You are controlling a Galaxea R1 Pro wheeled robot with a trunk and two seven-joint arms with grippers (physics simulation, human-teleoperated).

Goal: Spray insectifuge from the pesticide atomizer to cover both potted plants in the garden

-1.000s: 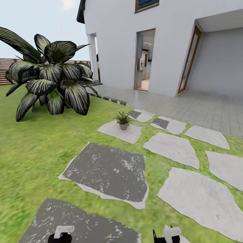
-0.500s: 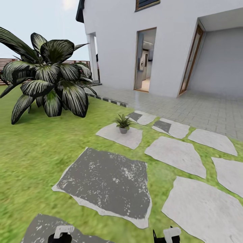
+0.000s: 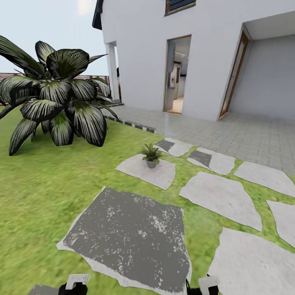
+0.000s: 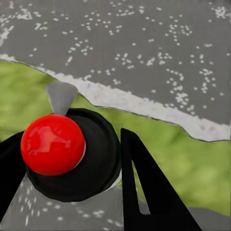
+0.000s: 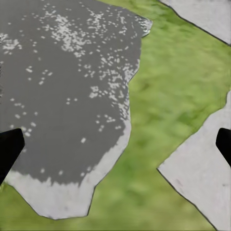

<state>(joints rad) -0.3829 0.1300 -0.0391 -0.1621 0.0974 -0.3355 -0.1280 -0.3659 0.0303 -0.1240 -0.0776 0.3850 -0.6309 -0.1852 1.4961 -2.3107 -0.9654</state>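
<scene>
Left end effector (image 4: 72, 192): in its wrist view the two dark fingers (image 4: 149, 192) stand apart on either side of a black round body with a red ball (image 4: 53, 144) on top; whether they press on it cannot be told. In the head view this end effector sits at the near left edge (image 3: 73, 284), low and pointing down. Below it lie a strip of grass and the pale rim of a dark stepping stone (image 4: 144, 43).

Right end effector (image 5: 115, 144): its fingertips (image 5: 9, 149) show at opposite edges of the wrist view, wide open with nothing between them. In the head view it sits at the near right edge (image 3: 207, 285). Beneath it are the dark stone (image 5: 62, 96), grass, and a pale stone (image 5: 202, 178).

Compared with half a second ago, the whole head view has shifted: the large dark stone (image 3: 127, 237) and the pale stones (image 3: 221, 198) lie nearer and lower, and the broad-leaved plant (image 3: 57, 102) sits further left. That is camera travel; both end effectors keep their places at the near edge.

A small potted plant (image 3: 151, 155) stands on a pale stone (image 3: 145, 170) ahead, centre. The pesticide atomizer is the black body with the red ball between the left fingers. Open lawn (image 3: 41, 192) runs left; paving (image 3: 229, 135) and the white house (image 3: 205, 57) lie far right.
</scene>
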